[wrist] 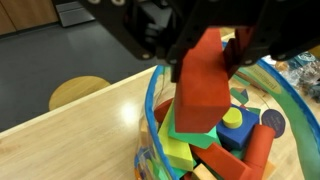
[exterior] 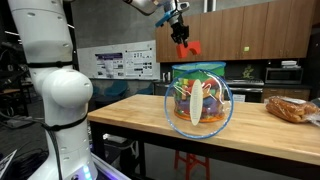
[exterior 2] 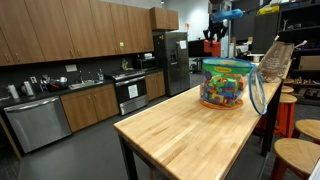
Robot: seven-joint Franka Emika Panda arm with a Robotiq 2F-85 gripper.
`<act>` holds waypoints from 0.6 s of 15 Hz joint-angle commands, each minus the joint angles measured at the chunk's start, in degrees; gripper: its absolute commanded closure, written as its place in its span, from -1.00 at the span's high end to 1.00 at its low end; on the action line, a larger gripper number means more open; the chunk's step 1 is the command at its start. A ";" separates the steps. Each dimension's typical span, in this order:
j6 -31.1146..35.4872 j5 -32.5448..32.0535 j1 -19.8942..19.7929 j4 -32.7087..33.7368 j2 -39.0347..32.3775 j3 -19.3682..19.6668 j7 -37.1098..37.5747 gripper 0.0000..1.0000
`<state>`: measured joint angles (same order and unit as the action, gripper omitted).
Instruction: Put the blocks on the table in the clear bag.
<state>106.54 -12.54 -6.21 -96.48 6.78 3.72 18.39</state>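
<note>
My gripper [exterior: 181, 38] hangs above the clear bag [exterior: 198, 98], shut on a red-orange block [exterior: 189, 46]. In the wrist view the red-orange block [wrist: 202, 88] fills the middle between the dark fingers [wrist: 150, 40], directly over the bag's open teal-rimmed mouth [wrist: 152, 105], which holds multicoloured toys. The bag [exterior 2: 226, 83] stands upright on the light wooden table [exterior 2: 180, 125] near its far end. In that exterior view the gripper [exterior 2: 213, 34] shows small above the bag. No other loose blocks show on the tabletop.
A brownish bread-like bundle [exterior: 291, 108] lies on the table beside the bag. Round wooden stools [exterior 2: 296, 155] stand along one side of the table, one also below in the wrist view [wrist: 78, 92]. Kitchen counter, stove and fridge [exterior 2: 172, 60] line the far wall.
</note>
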 commanded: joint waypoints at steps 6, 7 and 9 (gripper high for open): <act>-2.78 -0.67 -1.81 0.28 -3.77 2.70 1.74 -0.70; -2.84 -0.69 -1.89 0.00 -4.10 2.97 1.95 -0.70; -3.22 -0.62 -1.87 -0.30 -4.79 3.37 2.37 -0.70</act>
<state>104.71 -12.56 -7.82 -96.91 2.74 6.85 19.42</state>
